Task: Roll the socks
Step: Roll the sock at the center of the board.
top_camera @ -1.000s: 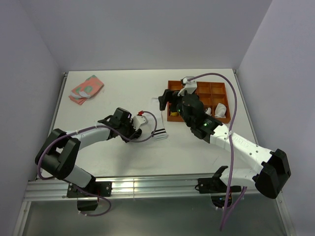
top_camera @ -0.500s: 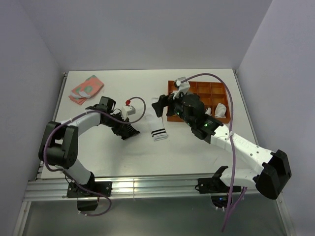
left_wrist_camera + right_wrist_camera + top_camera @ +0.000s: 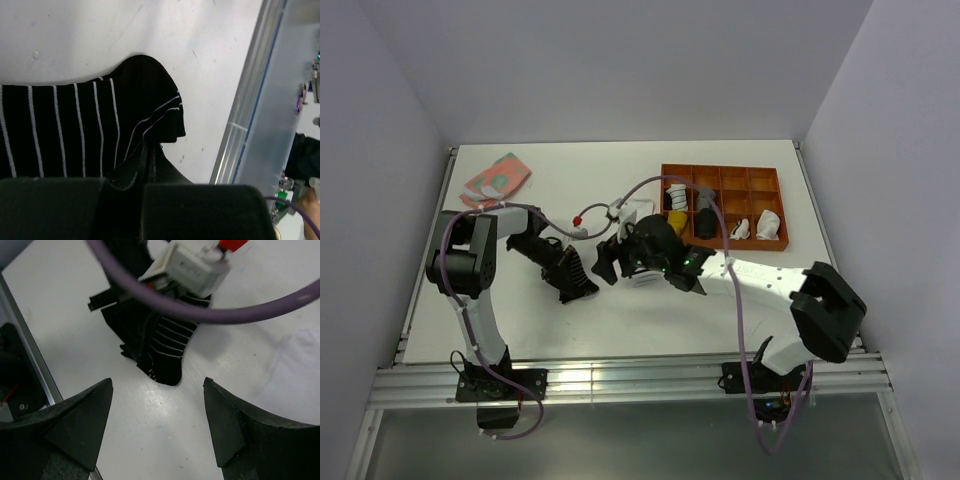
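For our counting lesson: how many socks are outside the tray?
3: pink sock at the far left; black sock in the left gripper; white sock beside the right gripper, mostly hidden. Others may be hidden.

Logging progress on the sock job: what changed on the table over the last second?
The right pincer, open, swung from over the orange compartment tray to the middle of the table, beside the white fabric sock. The left pincer drew back leftward, shut on the black white-striped sock. The pink-and-teal sock and the tray stayed put.
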You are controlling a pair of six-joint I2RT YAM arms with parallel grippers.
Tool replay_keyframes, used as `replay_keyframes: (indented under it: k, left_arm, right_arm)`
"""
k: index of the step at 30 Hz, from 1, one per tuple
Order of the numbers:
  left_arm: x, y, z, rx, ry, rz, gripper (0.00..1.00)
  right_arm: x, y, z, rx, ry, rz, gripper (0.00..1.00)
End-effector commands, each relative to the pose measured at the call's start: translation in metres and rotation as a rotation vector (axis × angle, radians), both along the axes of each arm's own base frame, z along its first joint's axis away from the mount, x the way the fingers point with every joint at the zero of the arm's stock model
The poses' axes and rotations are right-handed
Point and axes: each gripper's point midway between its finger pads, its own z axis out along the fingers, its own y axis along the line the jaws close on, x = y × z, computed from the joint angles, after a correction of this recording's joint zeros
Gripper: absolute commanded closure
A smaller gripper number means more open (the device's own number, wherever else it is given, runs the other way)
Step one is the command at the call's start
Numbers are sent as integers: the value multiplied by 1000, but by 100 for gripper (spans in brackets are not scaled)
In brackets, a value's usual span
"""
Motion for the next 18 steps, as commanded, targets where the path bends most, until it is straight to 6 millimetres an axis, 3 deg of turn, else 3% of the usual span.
replay_keyframes:
  k: [1, 12, 18]
  left_arm:
    - [-7, -1, 19, -89, 48, -41, 100]
    - [-7, 3, 8, -66, 116, -26, 100]
    - [-5, 4, 6, -54, 109, -20, 100]
  right_arm:
    - [-14, 27, 1, 29, -56, 89, 20]
    - [-36, 71, -56, -65, -40, 190, 28]
    - [-29, 74, -73, -86, -46, 163, 33]
